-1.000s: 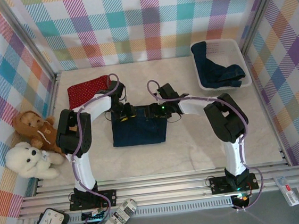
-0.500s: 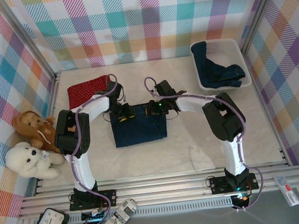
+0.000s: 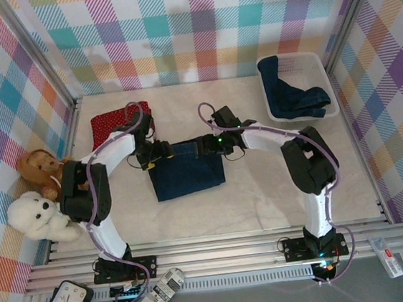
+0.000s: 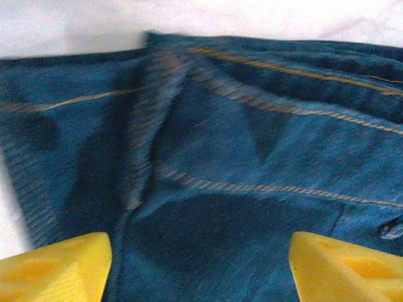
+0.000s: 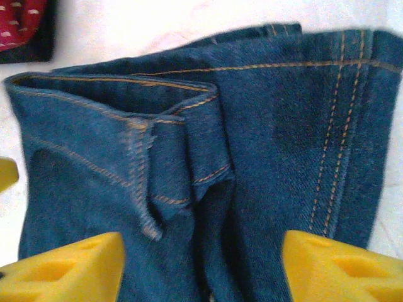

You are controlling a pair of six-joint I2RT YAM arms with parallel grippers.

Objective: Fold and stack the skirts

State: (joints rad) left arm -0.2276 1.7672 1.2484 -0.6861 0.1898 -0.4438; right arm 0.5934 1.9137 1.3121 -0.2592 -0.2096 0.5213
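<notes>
A folded dark blue denim skirt lies mid-table, slightly skewed. My left gripper is at its far left corner and my right gripper at its far right edge. In the left wrist view the left gripper is open, yellow fingertips wide apart over flat denim. The right gripper is also open above a creased fold of the denim. The red dotted skirt lies folded at the far left, a dark layer under its edge. Another denim skirt fills the basket.
A white mesh basket stands at the far right. Two teddy bears, one brown and one white, sit at the left edge. Plaid walls close in three sides. Bare tabletop stretches in front of the skirt.
My left gripper has slid left along the skirt's far edge and its arm swung outward. The right gripper rose slightly. The denim skirt now lies a little skewed.
</notes>
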